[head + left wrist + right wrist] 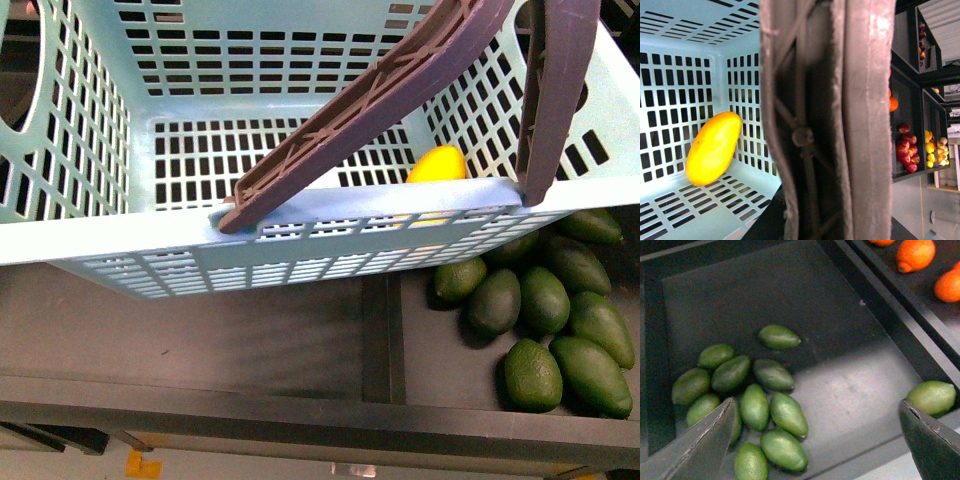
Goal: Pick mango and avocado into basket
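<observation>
1. The basket [130,265] fills the far half of my front view. Its near wall overhangs the dark shelf below it.
2. The mango [437,163] is in the basket, towards the right, and only its top shows above the near rim. On the left wrist camera the mango [714,148] lies tilted on the slotted floor, leaning into a corner of the lattice walls.
3. One brown handle [370,110] slants across the basket from the near rim up to the far right. The second handle [555,90] stands at the right end of that rim.
4. A brown handle [840,120] sits so close to the left wrist camera that it blocks the middle of the picture. I see only a little of the left gripper, so I cannot say whether it is open or closed.
5. The avocados [545,298] are heaped in a dark bin [440,350] on the near right. The farthest ones are tucked under the basket's near right corner, and I see none in the basket.
6. On the right wrist camera the right gripper [816,405] is spread wide with nothing between its fingers [700,445]. It hangs above the avocados [772,374], and one finger overlaps the edge of the heap in the picture.
7. One lone avocado [932,396] lies apart from the heap, just beside the other finger.
8. Oranges [915,254] lie in the compartment next to the bin, beyond its dividing wall.
9. Past the handle, the left wrist camera shows shelves holding red fruit [905,147] and yellow fruit [932,150].
</observation>
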